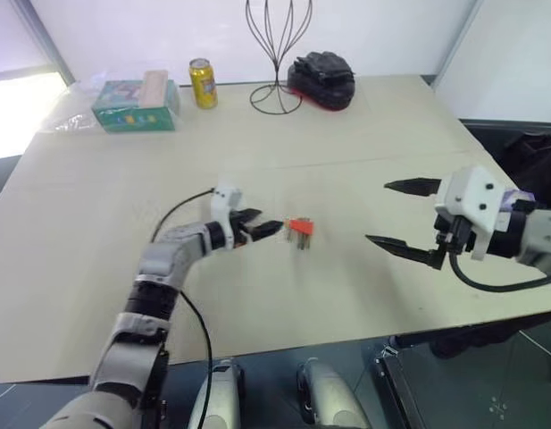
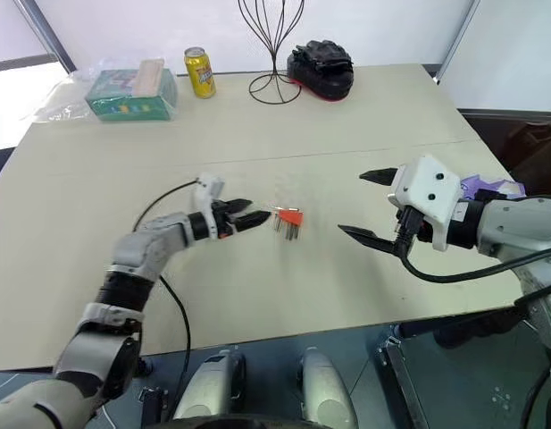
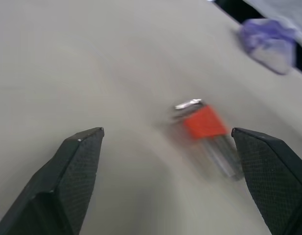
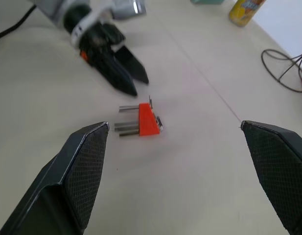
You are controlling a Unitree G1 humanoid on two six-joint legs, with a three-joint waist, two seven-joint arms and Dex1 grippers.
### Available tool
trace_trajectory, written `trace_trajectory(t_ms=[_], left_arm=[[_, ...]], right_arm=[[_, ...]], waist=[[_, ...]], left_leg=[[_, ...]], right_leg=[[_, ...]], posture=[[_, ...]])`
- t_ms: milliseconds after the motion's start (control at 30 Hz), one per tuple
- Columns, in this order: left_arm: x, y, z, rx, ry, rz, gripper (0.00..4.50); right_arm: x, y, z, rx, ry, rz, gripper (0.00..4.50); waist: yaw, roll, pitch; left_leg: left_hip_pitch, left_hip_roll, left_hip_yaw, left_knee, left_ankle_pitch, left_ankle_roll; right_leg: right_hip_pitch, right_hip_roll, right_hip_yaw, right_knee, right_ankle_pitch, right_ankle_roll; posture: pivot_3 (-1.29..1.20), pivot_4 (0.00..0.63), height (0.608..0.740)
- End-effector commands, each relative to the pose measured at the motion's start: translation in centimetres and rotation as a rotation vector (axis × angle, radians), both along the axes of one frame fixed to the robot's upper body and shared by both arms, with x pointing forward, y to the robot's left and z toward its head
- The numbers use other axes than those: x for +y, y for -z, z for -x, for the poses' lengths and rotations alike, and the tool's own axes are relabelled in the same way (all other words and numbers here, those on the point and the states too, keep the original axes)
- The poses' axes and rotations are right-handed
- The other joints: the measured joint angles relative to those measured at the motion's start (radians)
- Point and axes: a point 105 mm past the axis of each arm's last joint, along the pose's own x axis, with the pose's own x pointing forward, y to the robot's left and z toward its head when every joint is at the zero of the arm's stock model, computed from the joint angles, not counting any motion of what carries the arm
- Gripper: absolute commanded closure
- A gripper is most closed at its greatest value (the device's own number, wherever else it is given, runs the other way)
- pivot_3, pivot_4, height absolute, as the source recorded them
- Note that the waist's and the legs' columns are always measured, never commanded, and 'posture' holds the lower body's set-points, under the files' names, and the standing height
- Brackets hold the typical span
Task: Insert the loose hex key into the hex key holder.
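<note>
The hex key holder (image 1: 300, 226) is a small orange-red block lying on the beige table (image 1: 364, 134), with short grey keys sticking out of it. It also appears in the right wrist view (image 4: 147, 120) and, blurred, in the left wrist view (image 3: 204, 121). I cannot tell the loose hex key apart from the keys in the block. My left gripper (image 1: 266, 228) is open with nothing between its fingers, its tips just left of the holder and apart from it. My right gripper (image 1: 378, 213) hovers wide open and holds nothing, to the right of the holder and pointing at it.
At the back of the table stand a yellow can (image 1: 202, 83), a green box (image 1: 137, 105), a black wire stand (image 1: 277, 54) and a black bundle (image 1: 324, 79). A purple-and-white packet (image 2: 489, 186) lies by the right edge, behind my right arm.
</note>
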Motion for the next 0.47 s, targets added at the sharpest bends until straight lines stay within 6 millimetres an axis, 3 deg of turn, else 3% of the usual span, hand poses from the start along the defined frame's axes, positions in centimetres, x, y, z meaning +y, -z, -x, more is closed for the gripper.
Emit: trace_trajectory(t_ms=[33, 200, 300, 467], left_arm=[[0.4, -4.7, 0.9, -0.164, 0.054, -0.009, 0.05], [1.2, -8.5, 3.2, -0.284, 0.173, -0.096, 0.05], [1.5, -10.5, 6.3, -0.34, 0.328, -0.143, 0.05], [2.7, -10.1, 9.4, -0.277, 0.447, -0.206, 0.05]], right_arm=[[-0.4, -0.2, -0.1, -0.007, -0.02, 0.041, 0.0], [-1.8, 0.4, -0.6, 0.036, -0.016, 0.111, 0.0], [-2.8, 0.3, -0.9, 0.053, -0.01, 0.171, 0.0], [-3.4, 0.1, -1.3, 0.048, -0.02, 0.206, 0.0]], waist=[[0.01, 0.0, 0.0], [0.01, -0.001, 0.0], [0.004, -0.001, 0.001], [-0.002, 0.001, 0.0]], left_leg=[[0.0, 0.0, 0.0, 0.0, 0.0, 0.0], [-0.001, -0.002, 0.002, 0.001, 0.0, 0.0], [-0.001, -0.001, 0.002, 0.001, 0.0, 0.0], [0.0, 0.0, 0.003, -0.001, 0.0, 0.0]], right_leg=[[0.0, 0.0, 0.0, 0.0, 0.0, 0.0], [0.001, -0.004, 0.0, -0.002, 0.0, 0.0], [0.001, -0.003, 0.0, -0.002, 0.0, 0.0], [0.0, -0.002, 0.0, -0.001, 0.0, 0.0]], posture=[[0.0, 0.15, 0.74], [0.0, 0.15, 0.74], [0.0, 0.15, 0.74], [0.0, 0.15, 0.74]])
